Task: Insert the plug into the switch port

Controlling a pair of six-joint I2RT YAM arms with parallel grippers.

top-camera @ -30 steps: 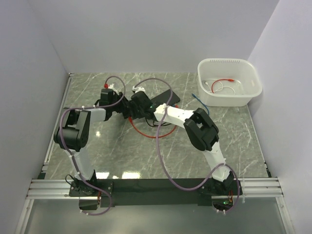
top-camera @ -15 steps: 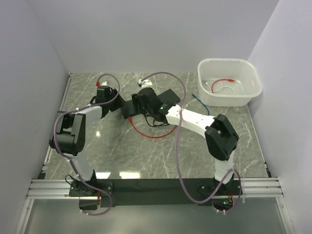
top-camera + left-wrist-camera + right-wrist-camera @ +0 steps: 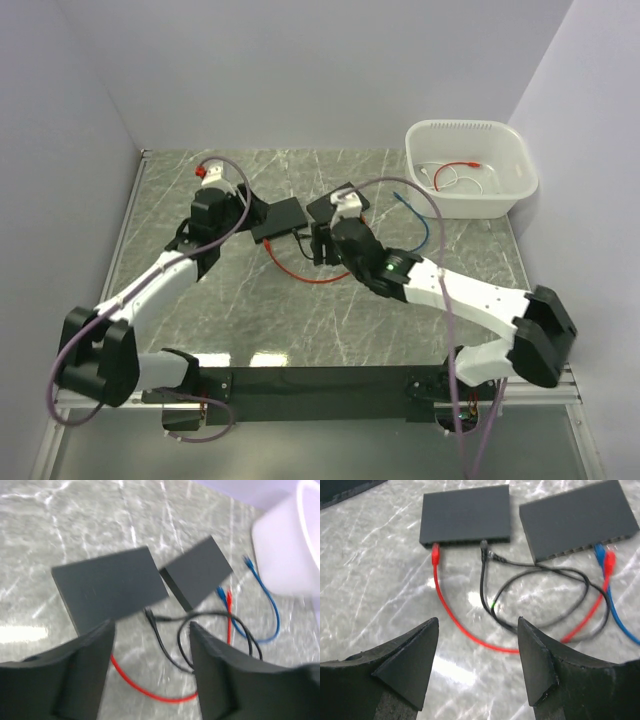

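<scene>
My right gripper (image 3: pixel 477 650) hangs short of the flat black rectangular switch (image 3: pixel 465 512), jaws wide apart, holding nothing; my left gripper (image 3: pixel 150 655) gapes empty beside it. Beyond, the black cable's plug (image 3: pixel 483 546) meets the switch's front edge next to a red plug (image 3: pixel 435 552); seated or touching, I cannot tell. Both arms stand off, I judge, keeping that port visible
</scene>
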